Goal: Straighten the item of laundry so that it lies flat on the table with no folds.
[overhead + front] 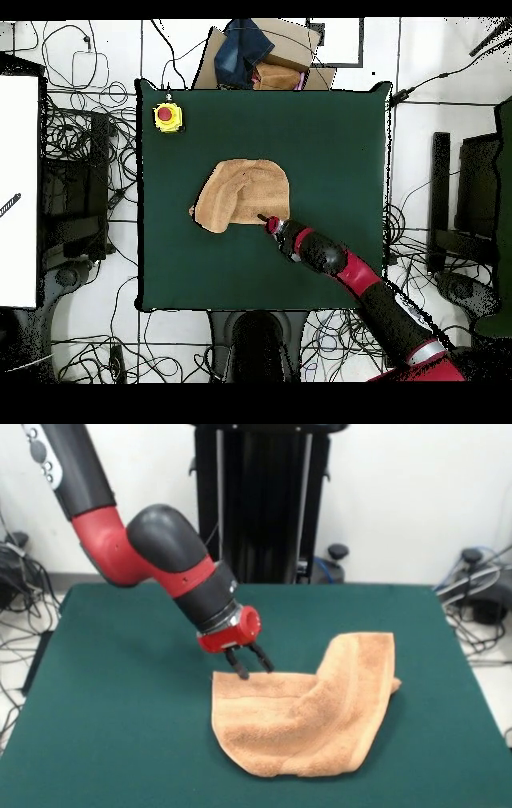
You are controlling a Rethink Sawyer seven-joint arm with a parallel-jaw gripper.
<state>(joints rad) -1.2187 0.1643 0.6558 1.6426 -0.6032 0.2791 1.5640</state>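
The orange-tan towel (308,712) lies crumpled on the dark green table (120,664), right of centre in the front view. A thick fold runs up to its far right corner and several creases cross it. I see no label. My gripper (254,667) points down at the towel's far left corner, with its two black fingers (239,666) apart and nothing between them. In the overhead view the towel (240,195) lies mid-table (330,120), and the gripper (265,218) is at the towel's lower right edge.
A yellow box with a red button (167,117) sits at one table corner. A cardboard box with blue cloth (262,55) stands beyond the table's edge. Cables (85,200) lie on the floor around it. The black pedestal (260,504) stands behind the table.
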